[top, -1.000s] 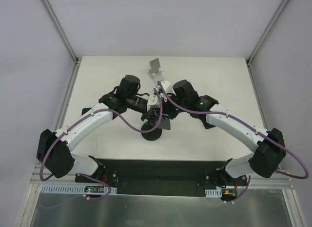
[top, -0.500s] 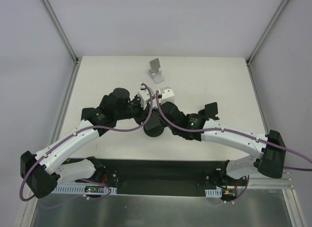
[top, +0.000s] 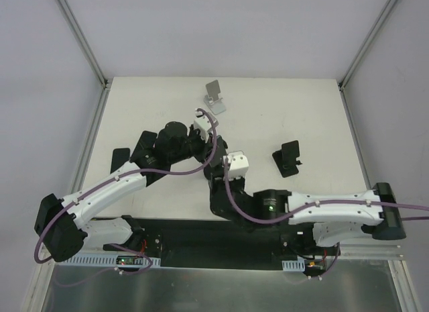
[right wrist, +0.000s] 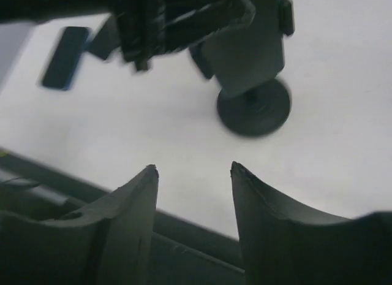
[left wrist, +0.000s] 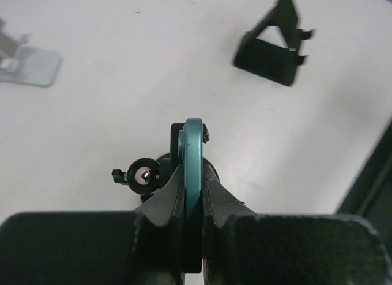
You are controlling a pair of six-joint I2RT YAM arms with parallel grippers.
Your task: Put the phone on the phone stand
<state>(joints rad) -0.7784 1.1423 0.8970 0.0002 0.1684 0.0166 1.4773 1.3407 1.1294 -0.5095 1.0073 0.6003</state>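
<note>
**Phone pinched edge-on in the left claw, much of it hidden**

The left claw (left wrist: 194,174) is pressed onto the phone (left wrist: 194,144). The left wrist camera sees the phone only as a thin teal strip standing on edge, so neither its face nor its lower end can be made out. Just left of it sits a small black knob (left wrist: 144,178). Whether the phone touches the part behind it cannot be told.

The right wrist view shows a round-footed stand (right wrist: 254,107) standing on the table (top: 301,104) near its middle. The view is blurred, and the stand's upper part merges with the dark, cropped shapes above it. From overhead both arms cover this spot.

The right claw (right wrist: 194,168) is spread with nothing between its fingers, and it hangs over the near edge of the table.

A black folding stand (top: 288,156) sits towards the right edge. A silver stand (top: 214,97) sits at the middle of the far edge and is cut off in the left wrist view. A dark flat rectangle (top: 120,158) lies near the left edge, too blurred to identify.
</note>
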